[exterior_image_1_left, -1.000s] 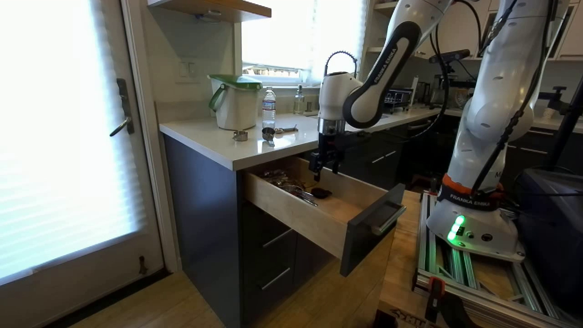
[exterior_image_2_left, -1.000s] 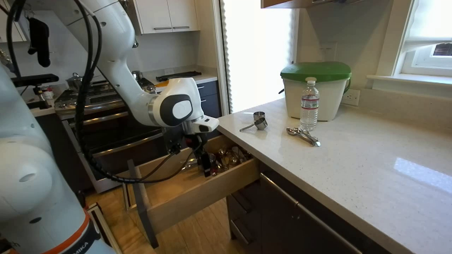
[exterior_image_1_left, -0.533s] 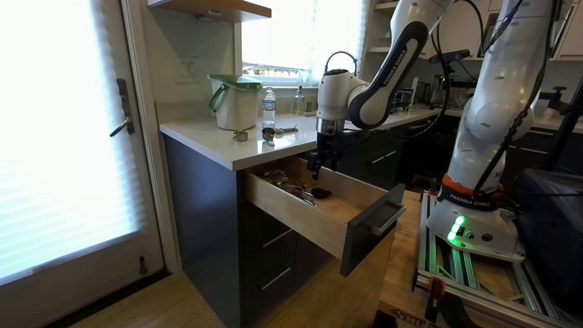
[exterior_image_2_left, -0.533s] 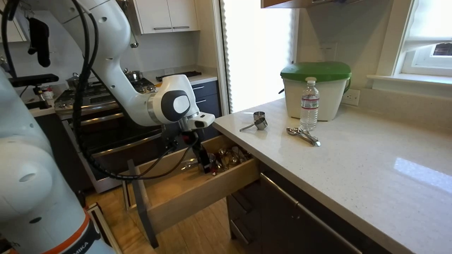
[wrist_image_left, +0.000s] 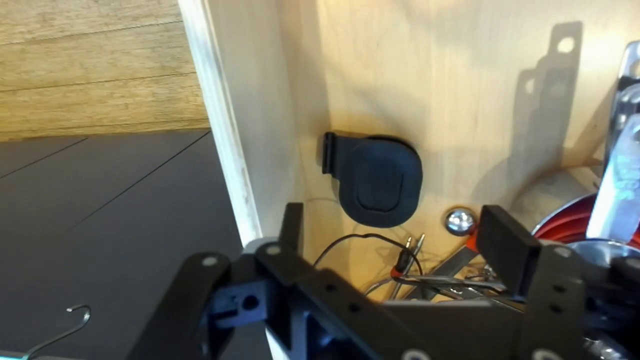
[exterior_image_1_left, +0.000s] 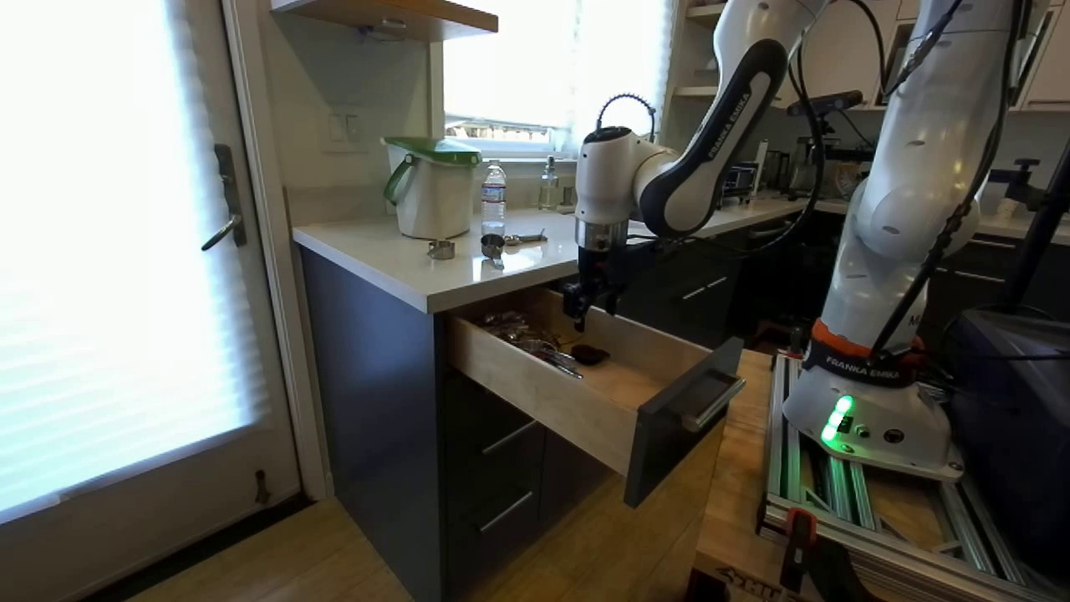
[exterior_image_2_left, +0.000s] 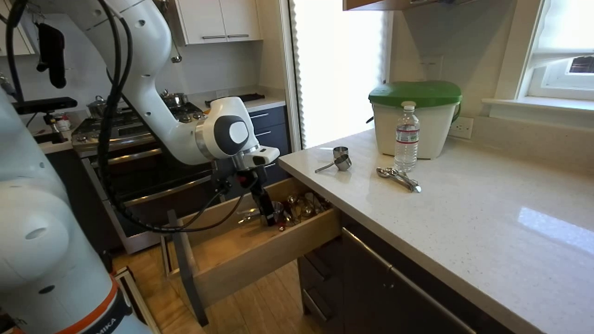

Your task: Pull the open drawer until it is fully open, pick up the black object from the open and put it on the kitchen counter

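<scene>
I have the gripper [wrist_image_left: 400, 230] hanging over the drawer [exterior_image_1_left: 543, 395], its fingers [wrist_image_left: 294, 227] spread wide with only air between them; whether the left one in the wrist view touches the wooden side wall [wrist_image_left: 260, 100], I can't tell. Just beyond the fingertips, the black object [wrist_image_left: 382, 180] lies flat on the drawer floor, its tabbed end close beside that left wall. Nearer to me runs a thin black cable [wrist_image_left: 367, 235]; to the right sit a shiny ball [wrist_image_left: 460, 221] and metal kitchenware [wrist_image_left: 617, 185]. The drawer stands well out from under the kitchen counter [exterior_image_2_left: 464, 218].

For writing, I can read FRANKA EMIKA along the arm [exterior_image_1_left: 730, 125] and again on its base band [exterior_image_1_left: 865, 368]; in an exterior view just MIKA shows there. On the counter, a water bottle [exterior_image_2_left: 407, 150] stands upright beside the green-lidded bin [exterior_image_2_left: 431, 132], its red-edged label [exterior_image_2_left: 407, 134] too small for me to read. Metal cups [exterior_image_2_left: 342, 162] lie to the bottle's left, a scoop [exterior_image_2_left: 399, 178] at its near side.
</scene>
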`<state>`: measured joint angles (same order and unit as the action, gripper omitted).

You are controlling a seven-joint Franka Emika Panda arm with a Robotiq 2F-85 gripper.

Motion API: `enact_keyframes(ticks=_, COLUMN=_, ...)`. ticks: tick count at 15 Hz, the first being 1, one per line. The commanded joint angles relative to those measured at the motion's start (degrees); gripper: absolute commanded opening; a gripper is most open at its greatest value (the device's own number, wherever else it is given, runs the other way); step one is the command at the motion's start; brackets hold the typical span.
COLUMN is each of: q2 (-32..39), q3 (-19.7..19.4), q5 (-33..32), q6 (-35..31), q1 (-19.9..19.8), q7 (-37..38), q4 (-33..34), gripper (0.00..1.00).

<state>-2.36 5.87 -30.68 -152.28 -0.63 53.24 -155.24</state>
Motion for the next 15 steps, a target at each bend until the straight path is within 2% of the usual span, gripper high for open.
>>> enact_keyframes(ticks=1, q2=2.07, q3=0.52, q5=-4.23, q6=4.35, q1=1.38, q7=6.67, q4=1.95, gripper=0.58)
enact_keyframes(ticks=2, q2=2.73, q3=0.56, q5=-5.65, q6=5.0, q1=1.78, q7=8.41, q4=2.51, gripper=0.49)
enact_keyframes(ticks=5, q2=4.96, q3=0.35, q5=-9.22, q6=6.29, q1=3.29, q7=12.64, q4=4.28, gripper=0.46)
enact_keyframes(ticks=11, q2=10.48, q3=-1.04, q5=-13.61, q6=7.39, q1=6.1, q7=17.88, q4=7.87, gripper=0.54)
enact_keyframes(ticks=15, q2=14.06, q3=-2.38, q5=-15.85, q6=7.98, q1=7.62, q7=20.05, q4=10.16, gripper=0.48)
